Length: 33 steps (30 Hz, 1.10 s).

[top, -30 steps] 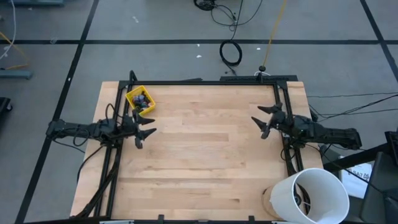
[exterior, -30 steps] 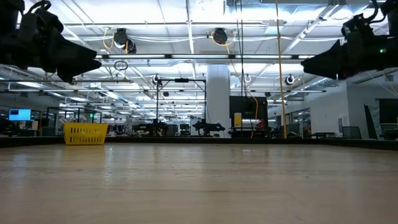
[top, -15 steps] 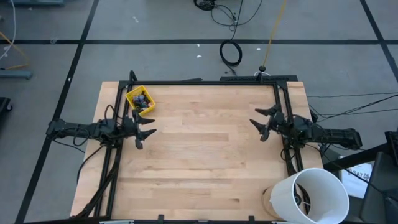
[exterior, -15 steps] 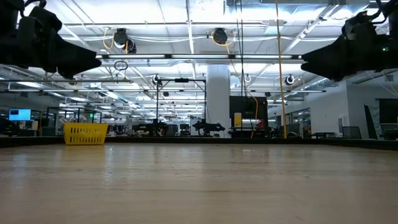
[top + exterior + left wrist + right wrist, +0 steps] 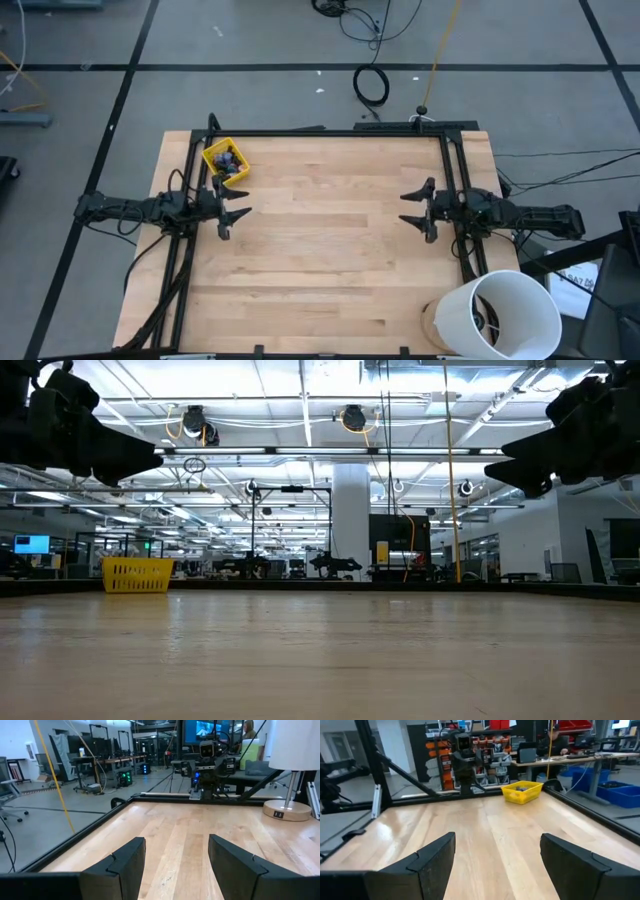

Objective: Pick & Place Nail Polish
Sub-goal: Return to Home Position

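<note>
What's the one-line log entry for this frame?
left hand: open, empty, left side | right hand: open, empty, right side | nail polish: in yellow bin

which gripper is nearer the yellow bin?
The left gripper, fingers open, close beside the small yellow plastic bin; the right gripper, also open, hangs across the wooden table.

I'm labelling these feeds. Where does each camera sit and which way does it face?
High: above the table, looking straight down; both arms show, left gripper and right gripper open.
Low: at table-top height, looking level across to the yellow bin; arms overhang the upper corners.
Left wrist: on the left arm, past its own fingers toward the right arm.
Right wrist: on the right arm, past its fingers toward the left arm and bin.
Shared: high, low and right wrist all show the bin.
</note>
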Tool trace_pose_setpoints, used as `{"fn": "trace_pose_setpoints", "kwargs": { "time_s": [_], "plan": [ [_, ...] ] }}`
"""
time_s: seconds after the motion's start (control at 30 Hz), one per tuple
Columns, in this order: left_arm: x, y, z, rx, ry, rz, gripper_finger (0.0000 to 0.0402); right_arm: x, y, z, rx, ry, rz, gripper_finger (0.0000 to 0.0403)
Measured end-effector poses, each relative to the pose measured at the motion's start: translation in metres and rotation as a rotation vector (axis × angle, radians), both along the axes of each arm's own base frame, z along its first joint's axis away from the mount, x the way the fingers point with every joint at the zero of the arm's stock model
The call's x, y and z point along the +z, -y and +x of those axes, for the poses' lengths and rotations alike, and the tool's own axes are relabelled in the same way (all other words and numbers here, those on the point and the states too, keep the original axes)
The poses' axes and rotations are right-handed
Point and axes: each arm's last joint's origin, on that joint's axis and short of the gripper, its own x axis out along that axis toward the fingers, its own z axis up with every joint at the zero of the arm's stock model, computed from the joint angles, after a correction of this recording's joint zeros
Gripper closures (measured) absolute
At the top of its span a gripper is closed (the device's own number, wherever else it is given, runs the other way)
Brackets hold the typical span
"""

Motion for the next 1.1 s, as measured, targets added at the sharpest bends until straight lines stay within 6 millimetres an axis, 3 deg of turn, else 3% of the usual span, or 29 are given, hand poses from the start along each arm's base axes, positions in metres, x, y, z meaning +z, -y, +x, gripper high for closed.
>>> {"fn": "trace_pose_setpoints", "kwargs": {
  "time_s": [0.3, 1.1],
  "plan": [
    [-0.0001, 0.0, 0.0, 0.0, 0.0, 0.001, 0.0188, 0.0013, 0.0, 0.0002, -0.005, 0.029, 0.137, 0.0126],
    [0.0, 0.0, 0.0, 0.0, 0.0, 0.001, 0.0188, 0.0013, 0.0001, 0.0002, -0.007, 0.028, 0.128, 0.0126]
  ]
}}
